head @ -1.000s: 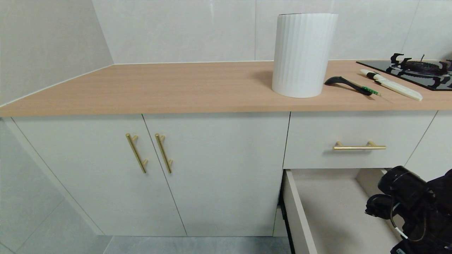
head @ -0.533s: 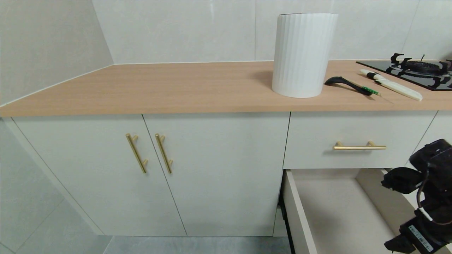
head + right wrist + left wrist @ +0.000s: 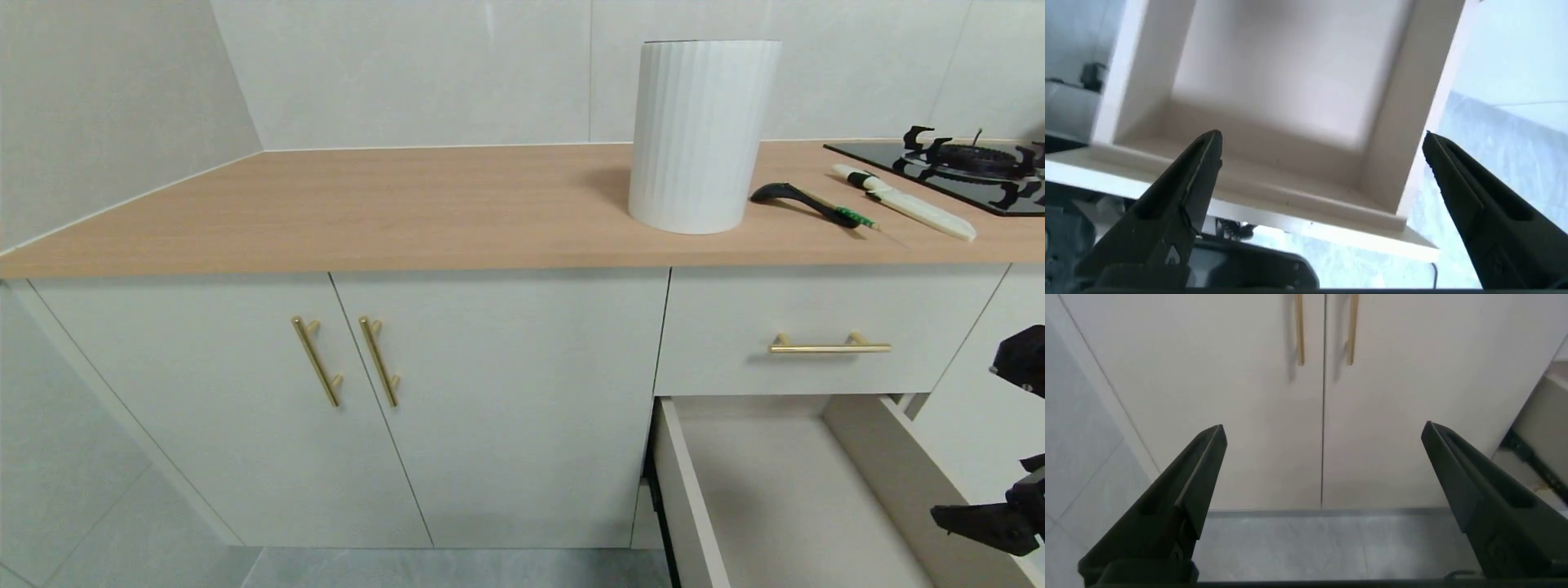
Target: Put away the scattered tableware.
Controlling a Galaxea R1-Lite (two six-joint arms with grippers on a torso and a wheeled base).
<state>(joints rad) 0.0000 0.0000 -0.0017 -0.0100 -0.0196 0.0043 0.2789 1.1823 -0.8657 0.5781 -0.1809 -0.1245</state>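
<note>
A black spoon with a green-tipped handle and a white knife lie on the wooden counter, to the right of a tall white ribbed canister. Below them, the lower drawer stands pulled out with nothing in it. My right gripper is open and hangs over that drawer's pale inside, holding nothing. Part of my right arm shows at the right edge, beside the drawer. My left gripper is open, holds nothing, and faces the closed cabinet doors low down.
A black gas hob sits at the counter's far right. The upper drawer is closed, with a gold bar handle. Two cabinet doors with gold handles are closed. Tiled walls enclose the back and left. Grey floor lies below.
My right arm has moved up, still over the drawer. The head camera has tilted a little, so the whole scene sits slightly lower.
</note>
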